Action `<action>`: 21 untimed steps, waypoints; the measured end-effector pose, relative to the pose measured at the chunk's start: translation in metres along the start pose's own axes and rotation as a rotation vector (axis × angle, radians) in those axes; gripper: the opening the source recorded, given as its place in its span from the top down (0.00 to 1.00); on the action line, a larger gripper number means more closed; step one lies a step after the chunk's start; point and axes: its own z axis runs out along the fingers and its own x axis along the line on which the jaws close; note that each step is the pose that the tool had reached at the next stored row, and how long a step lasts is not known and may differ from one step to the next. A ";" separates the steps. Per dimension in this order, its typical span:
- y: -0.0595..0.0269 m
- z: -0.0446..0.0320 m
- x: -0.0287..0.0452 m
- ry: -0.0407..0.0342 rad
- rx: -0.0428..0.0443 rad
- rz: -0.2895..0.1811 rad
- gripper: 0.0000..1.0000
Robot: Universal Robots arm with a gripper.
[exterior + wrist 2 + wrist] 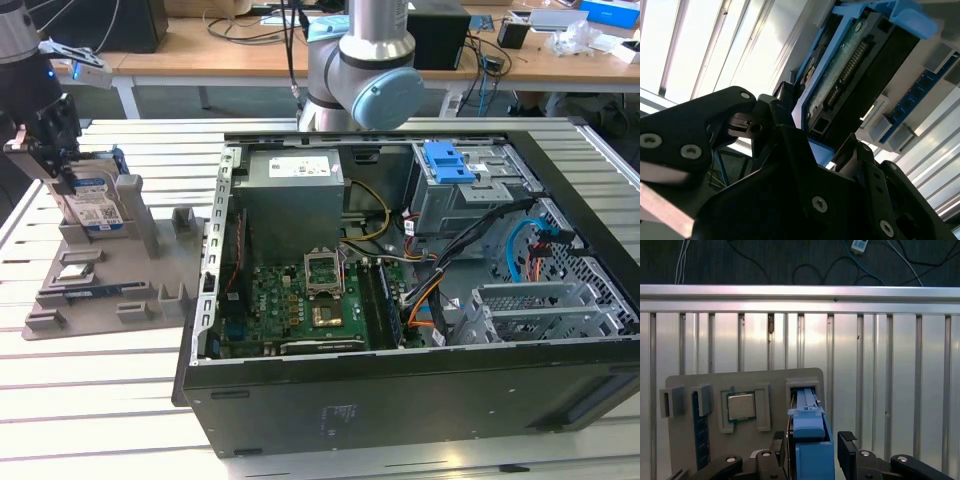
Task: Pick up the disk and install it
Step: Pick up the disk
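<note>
The disk (97,207), a silver drive with a blue-and-white label in a blue caddy, stands on edge in a slot of the grey holder tray (100,290) at the exterior view's left. My gripper (70,180) reaches down over it from above. In both wrist views the black fingers (847,442) sit on either side of the blue caddy (812,440) and stand open around the disk, so the gripper (822,125) is not yet shut on it. The disk's lower part still rests in the holder.
An open computer case (400,300) lies on the slatted table to the exterior view's right, with a motherboard (300,300), a grey power-supply box (295,195) and a drive cage with a blue tab (448,160). The holder tray also carries a processor chip (741,406) and a memory stick (701,440).
</note>
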 end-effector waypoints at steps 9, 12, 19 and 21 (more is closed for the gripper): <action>0.0000 0.0000 0.0000 0.0007 0.0000 0.000 0.63; 0.0000 0.0000 0.0000 0.0029 0.0000 0.000 0.63; 0.0000 0.0000 0.0000 0.0035 0.0000 0.000 0.63; 0.0000 0.0000 0.0000 0.0037 -0.0001 0.000 0.63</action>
